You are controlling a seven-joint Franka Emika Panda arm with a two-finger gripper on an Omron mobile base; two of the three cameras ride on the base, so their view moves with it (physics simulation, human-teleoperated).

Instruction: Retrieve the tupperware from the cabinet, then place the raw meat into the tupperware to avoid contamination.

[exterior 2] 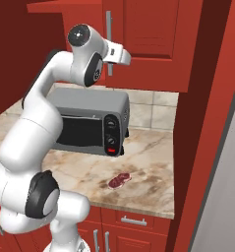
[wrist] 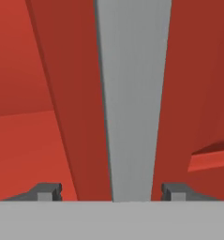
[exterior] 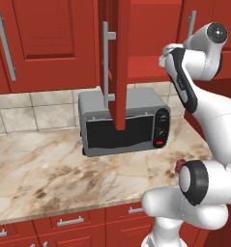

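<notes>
The red cabinet has one door (exterior: 121, 58) swung open, edge-on above the toaster oven. My gripper (wrist: 112, 192) is open at the other door (exterior 2: 148, 34), and that door's long silver bar handle (wrist: 132, 93) runs between the two finger tips without touching either. From the right base view, my white hand (exterior 2: 120, 53) sits right against this handle (exterior 2: 109, 34). The raw meat (exterior 2: 120, 180), a small dark red marbled lump, lies on the marble counter in front of the toaster oven; a sliver of the meat (exterior: 178, 166) peeks out behind my arm. The tupperware is out of view.
A grey toaster oven (exterior: 124, 123) stands on the counter (exterior: 39, 164) against the tiled wall, below the open door. Low red drawers (exterior: 71, 223) run under the counter's front edge. A tall red panel (exterior 2: 207, 123) bounds the counter on the right.
</notes>
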